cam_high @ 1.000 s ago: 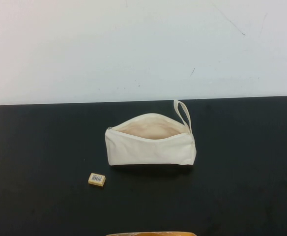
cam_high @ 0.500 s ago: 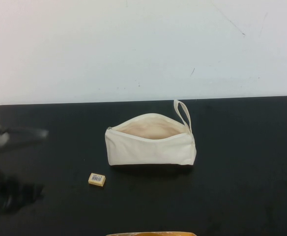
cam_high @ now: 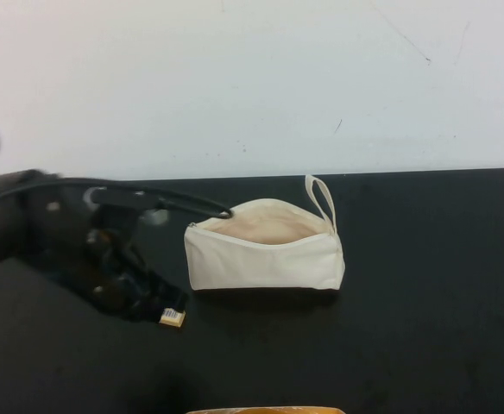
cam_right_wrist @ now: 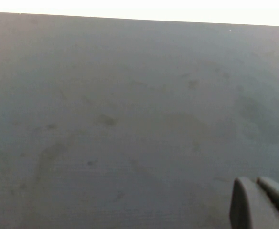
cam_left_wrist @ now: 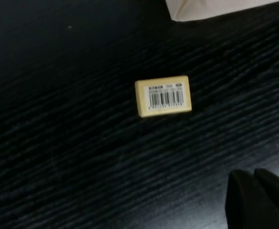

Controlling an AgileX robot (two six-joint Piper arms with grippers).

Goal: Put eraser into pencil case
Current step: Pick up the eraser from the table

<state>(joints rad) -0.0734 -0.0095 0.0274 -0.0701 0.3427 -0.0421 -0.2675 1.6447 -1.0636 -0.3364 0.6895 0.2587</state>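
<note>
Black tabletop (cam_high: 425, 328) before a white wall: your left gripper (cam_high: 148, 297) hovers over the tiny tan-yellow barcode-labelled eraser (cam_high: 173, 317), fingers closed. Just beyond lies the cream fabric pencil case (cam_high: 265, 257), unzipped. Your right gripper (cam_right_wrist: 261, 202) sits elsewhere, fingers together.

Tan barcoded eraser (cam_left_wrist: 163, 96), cream pencil case (cam_high: 265, 259)

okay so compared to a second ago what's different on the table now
The left arm has swung in from the robot's left, bringing the left gripper down beside the tiny tan-yellow barcode-labelled eraser, which lies ungrasped on the black table. The eraser and the open cream-white fabric pencil case have not moved. The right gripper shows only in its wrist view, over bare table.
</note>
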